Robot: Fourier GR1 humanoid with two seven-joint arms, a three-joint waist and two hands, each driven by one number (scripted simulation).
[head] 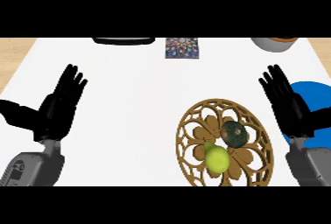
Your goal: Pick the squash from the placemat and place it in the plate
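A dark green squash (234,134) lies on a round brown lattice placemat (192,127) at the lower centre-right of the white counter. A blue plate (315,93) sits at the right edge, partly hidden behind my right hand (291,107). That hand is open with fingers up, just right of the placemat and apart from the squash. My left hand (58,109) rests open at the left side, fingers up, far from the placemat.
A yellow-green pear (216,158) lies on the placemat just in front of the squash. At the far edge are a black object (123,40), a patterned card (181,47) and a grey bowl (275,43).
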